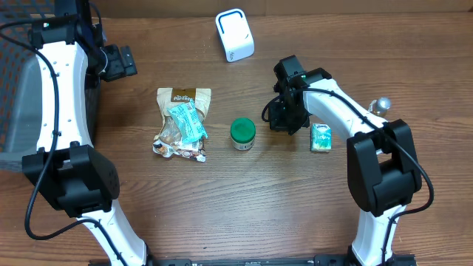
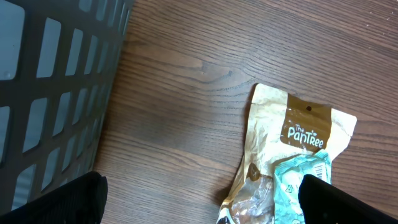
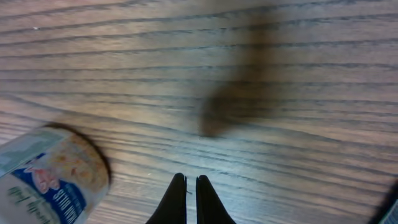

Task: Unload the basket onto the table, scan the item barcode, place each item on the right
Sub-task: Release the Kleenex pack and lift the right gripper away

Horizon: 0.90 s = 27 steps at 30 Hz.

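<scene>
Both arms rise from the near edge of the counter [image 1: 222, 222]. The right arm reaches away, then folds back toward the middle, and its hand [image 1: 283, 117] points down at the wood. The wrist view shows its two fingers [image 3: 180, 200] pressed together with nothing between them, over bare counter.

Just right of that hand, beside the arm, lies a small green box [image 1: 321, 138]; its print is too small to read. Just left of the hand, not touching it, a jar [image 1: 242, 134] stands upright with its green lid on, so its contents are hidden. The jar's label carries a picture and blue writing, too blurred to read.

Further left lies a tan snack bag [image 1: 182, 111]. Brown pieces show through its clear near end, and the header reads "The PanTree". A teal packet [image 1: 187, 123] lies on top of the bag.

The left arm stretches up the left side to the far left. Its hand [image 1: 118, 63] holds nothing, with the fingers [image 2: 68, 202] spread wide apart at the lower corners of its wrist view. Beside that arm stands a grey slatted basket [image 1: 15, 96]; what is in it cannot be told.

At the far middle, well apart from everything else, sits a white scanner [image 1: 234, 35] with a blue outline on top. None of the items is at it.
</scene>
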Tool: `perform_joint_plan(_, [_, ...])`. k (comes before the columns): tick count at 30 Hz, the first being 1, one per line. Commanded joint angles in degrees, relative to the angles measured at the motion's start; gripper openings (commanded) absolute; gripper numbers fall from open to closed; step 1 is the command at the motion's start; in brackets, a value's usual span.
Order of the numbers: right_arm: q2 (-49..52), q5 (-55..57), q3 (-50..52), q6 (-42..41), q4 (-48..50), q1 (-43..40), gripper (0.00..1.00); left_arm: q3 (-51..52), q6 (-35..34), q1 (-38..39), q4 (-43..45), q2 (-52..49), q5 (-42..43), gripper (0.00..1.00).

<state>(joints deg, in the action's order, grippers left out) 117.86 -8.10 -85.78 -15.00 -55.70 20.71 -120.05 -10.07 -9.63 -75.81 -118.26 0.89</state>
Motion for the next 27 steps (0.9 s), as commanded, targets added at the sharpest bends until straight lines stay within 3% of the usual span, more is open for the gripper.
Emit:
perform_joint_plan(1, [0.6, 3.2, 0.4, -0.1, 0.2, -0.2, 0.04, -1.1, 1.1, -0.1, 0.0, 0.0, 0.2, 1.0])
perform_joint_plan(16, [0.8, 20.4, 1.1, -7.6, -5.7, -0.6, 0.04, -1.1, 1.1, 0.0, 0.0, 0.0, 0.2, 1.0])
perform_joint_plan(27, [0.8, 23.1, 1.1, -7.7, -9.4, -8.3, 0.04, -1.1, 1.1, 0.0, 0.0, 0.0, 0.2, 1.0])
